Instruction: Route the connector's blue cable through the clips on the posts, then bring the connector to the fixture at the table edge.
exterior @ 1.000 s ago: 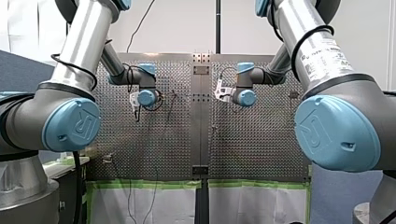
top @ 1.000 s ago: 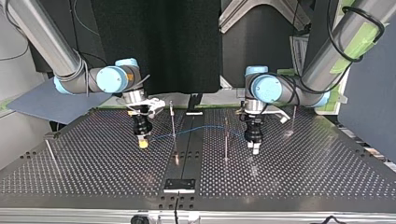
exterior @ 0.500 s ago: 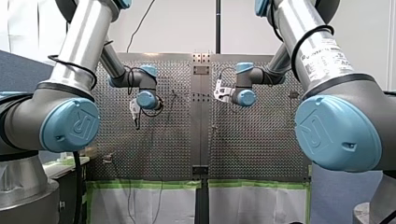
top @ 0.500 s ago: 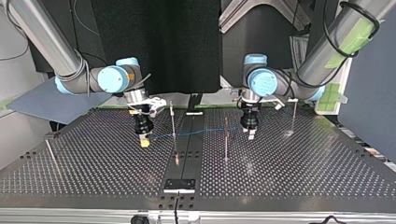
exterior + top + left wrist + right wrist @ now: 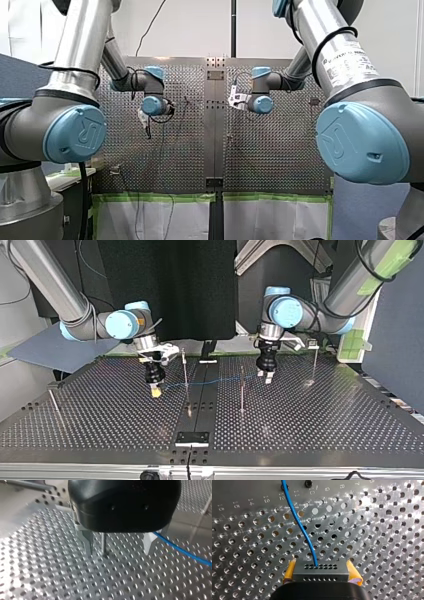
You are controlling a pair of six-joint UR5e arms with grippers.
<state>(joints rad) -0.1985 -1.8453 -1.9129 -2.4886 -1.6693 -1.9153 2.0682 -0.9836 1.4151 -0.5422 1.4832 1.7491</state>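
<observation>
Right wrist view is showing the connector (image 5: 320, 573), a small dark block with rows of holes, being pinched by its two flanks between the yellow pads (image 5: 354, 577) of my right hand (image 5: 156, 391). The blue cable (image 5: 299, 527) is leaving the block's upper face and curving away over the perforated tabletop (image 5: 387, 542). In the top view it is running from that hand past one post (image 5: 185, 371) toward a second post (image 5: 242, 390), near my left hand (image 5: 118, 547). That hand's metal fingers are standing spread and empty, with the cable passing just beside one of them. The block is looking rigid and light, so the flank grip is probably suiting it. The cable is looking thin and limp, likely sagging wherever unsupported. Its free span seems the safest place to take hold, since tugging near the entry could strain the joint.
</observation>
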